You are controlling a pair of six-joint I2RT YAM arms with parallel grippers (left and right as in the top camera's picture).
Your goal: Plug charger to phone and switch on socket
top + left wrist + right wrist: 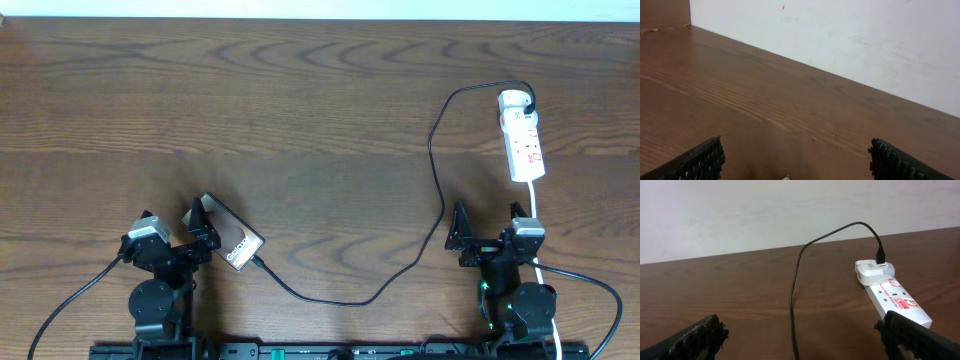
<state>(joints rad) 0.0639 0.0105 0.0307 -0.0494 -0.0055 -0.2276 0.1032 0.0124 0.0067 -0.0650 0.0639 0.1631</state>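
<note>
The socket lies on the wooden table, with a white plug block seated at its far end. The charger rises from that block, arcs left of the socket and runs past the right gripper, whose fingers stand wide apart.

White lettering on the phone appears to read "Galaxy"; the rest is illegible. Red markings on the socket are too small to read
</note>
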